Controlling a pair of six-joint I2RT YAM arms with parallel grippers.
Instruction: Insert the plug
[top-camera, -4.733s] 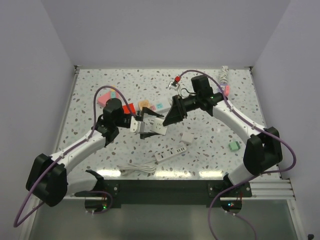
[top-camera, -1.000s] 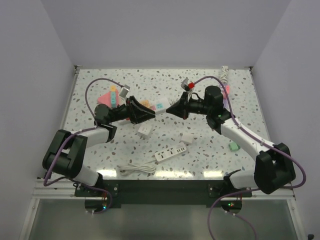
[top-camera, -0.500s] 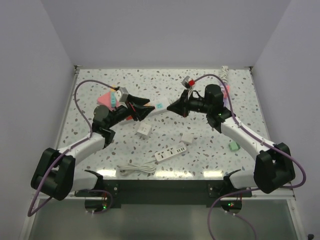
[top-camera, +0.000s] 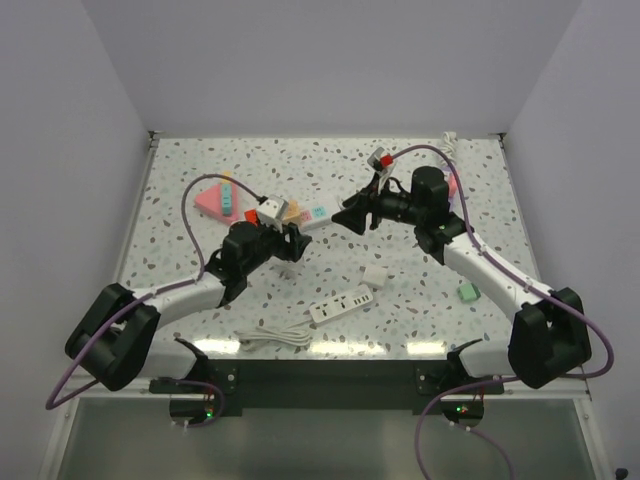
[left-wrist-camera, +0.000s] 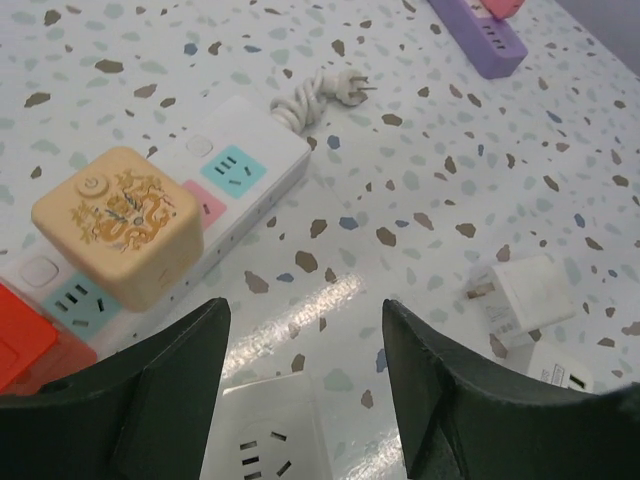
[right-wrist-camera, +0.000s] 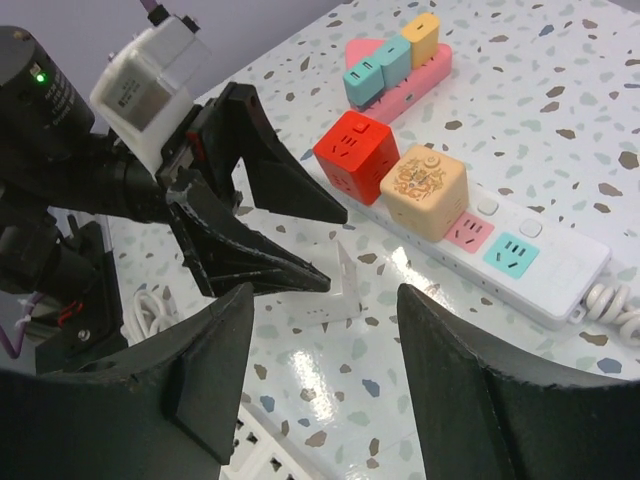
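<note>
Notably, gold scrollwork tops the beige cube (left-wrist-camera: 115, 225) on the strip (left-wrist-camera: 262, 158).

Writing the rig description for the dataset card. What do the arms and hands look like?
Both the left arm and right arm have white links with black joint housings, and a purple cable loops along each. The left hand and right hand have black, wedge-shaped fingers. A pale camera box sits on each wrist; the right one shows red.
</note>
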